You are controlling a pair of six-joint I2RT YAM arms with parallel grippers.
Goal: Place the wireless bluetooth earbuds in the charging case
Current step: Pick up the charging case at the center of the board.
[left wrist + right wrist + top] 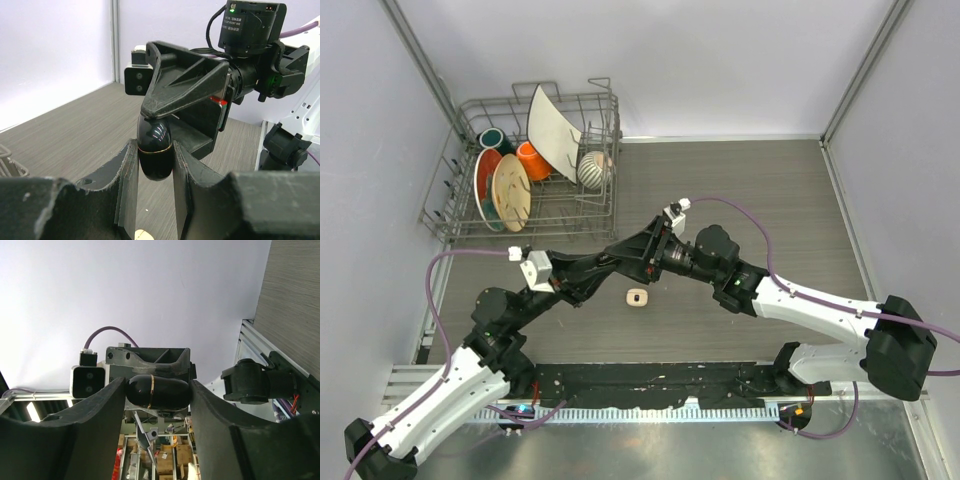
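Note:
A black egg-shaped charging case (pixel 155 142) with a thin gold seam is closed and held in the air between both grippers. My left gripper (pixel 155 159) is shut on its lower half. My right gripper (pixel 158 388) is shut on the same case (pixel 165 393) from the opposite side. In the top view the two grippers meet over the middle of the table, left (pixel 605 266) and right (pixel 625 258). A small cream object (pixel 637 297) lies on the table just below them, and it also shows in the left wrist view (pixel 142 234). No earbud is clearly visible.
A wire dish rack (pixel 605 215) holding plates, a cup and bowls stands at the back left. Grey walls close in the table on three sides. A black strip (pixel 650 385) runs along the near edge.

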